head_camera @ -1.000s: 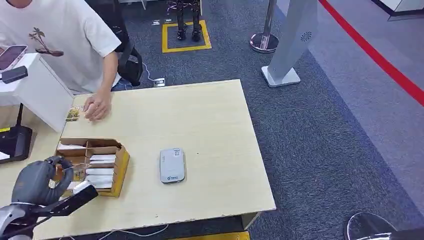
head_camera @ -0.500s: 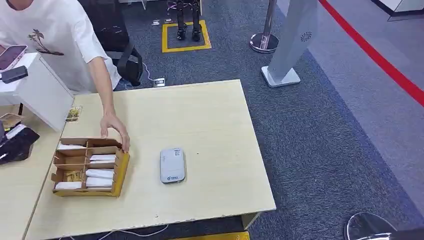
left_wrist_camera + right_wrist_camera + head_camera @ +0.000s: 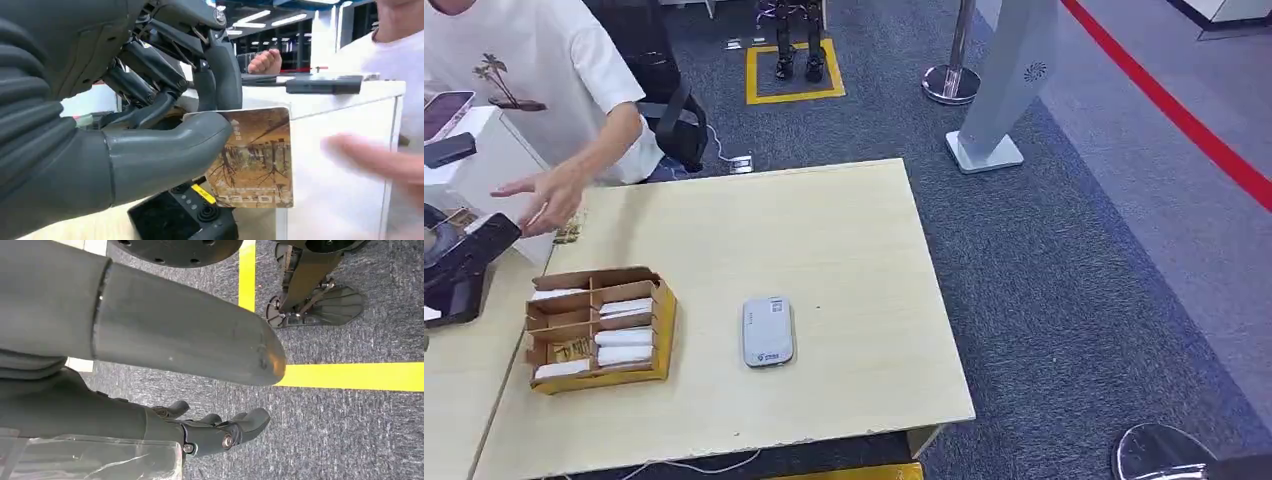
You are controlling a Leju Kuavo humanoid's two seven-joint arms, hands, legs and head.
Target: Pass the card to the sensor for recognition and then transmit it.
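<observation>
Since half a second ago the person's hand (image 3: pixel 549 195) has lifted off the cardboard organizer (image 3: pixel 599 328) and now hovers blurred near the white counter (image 3: pixel 494 175); the organizer itself sits slightly further from the robot than before. Head view: wooden table (image 3: pixel 824 240), far and right edges bare, broad open surface around the grey sensor (image 3: pixel 768 331), which lies flat just right of the organizer and apart from it. Organizer: open-topped, divided into compartments; white card stacks in several, a brownish printed card in one near-left cell. A further patterned card (image 3: pixel 570 230) lies on the table by the counter's foot. A dark device (image 3: pixel 459 262) occupies the left edge. Left wrist view: left hand (image 3: pixel 165 125) grasping the card (image 3: pixel 257 157), thumb pressed across its printed face, dark fingers behind; the card is held upright in the air before the white counter, above a black terminal (image 3: pixel 182 220). Person's blurred hand close beside the card. Right wrist view: right hand (image 3: pixel 220 432) hanging over grey carpet (image 3: pixel 350 435) with a yellow line (image 3: pixel 350 376), fingers loosely curled, nothing in them.
</observation>
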